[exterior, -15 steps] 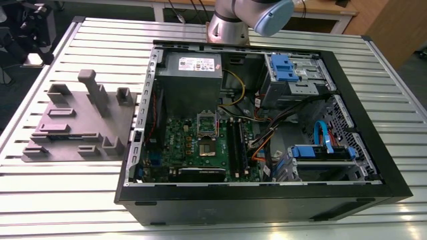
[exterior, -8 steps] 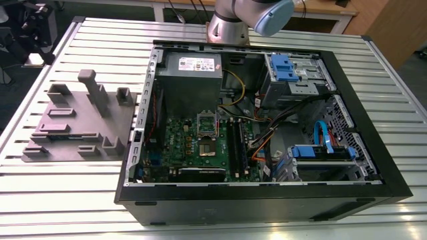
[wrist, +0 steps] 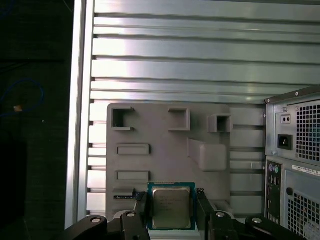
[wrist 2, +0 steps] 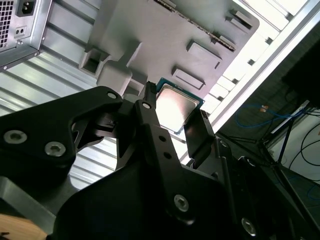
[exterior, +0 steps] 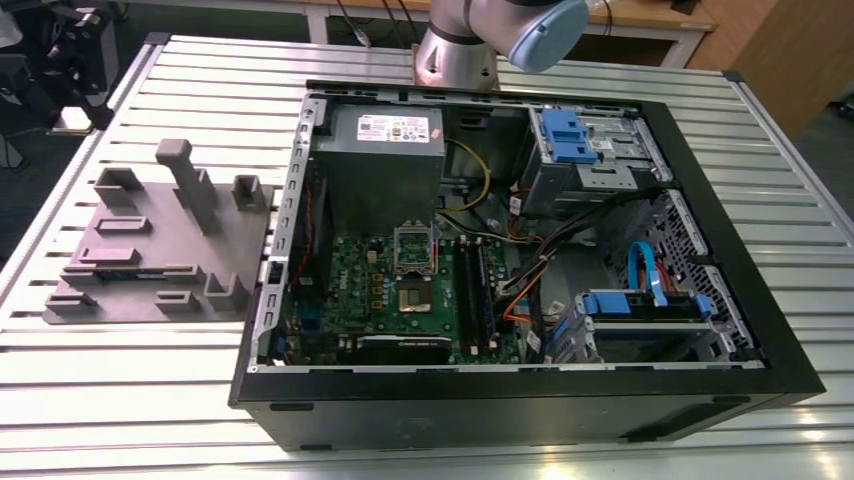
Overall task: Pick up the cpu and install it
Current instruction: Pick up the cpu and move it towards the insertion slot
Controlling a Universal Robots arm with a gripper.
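In both wrist views the cpu [wrist 2: 176,106] [wrist: 171,206], a flat square chip with a shiny silver top and a thin green rim, sits between my gripper's [wrist 2: 175,120] [wrist: 171,214] two black fingers [wrist 2: 150,117] [wrist: 202,212]. The gripper is shut on its opposite edges and holds it in the air, well above the grey plastic fixture [wrist 2: 165,35] [wrist: 165,135]. In the exterior view the motherboard socket [exterior: 415,296] lies open in the middle of the green board, its silver frame [exterior: 415,245] flipped back.
The open black computer case [exterior: 747,300] lies on the slatted metal table [exterior: 134,400], with the power supply [exterior: 387,130], blue drive bays and cables inside. The grey fixture [exterior: 147,250] with upright posts stands at the exterior view's left of the case. The arm's base [exterior: 461,50] is behind the case.
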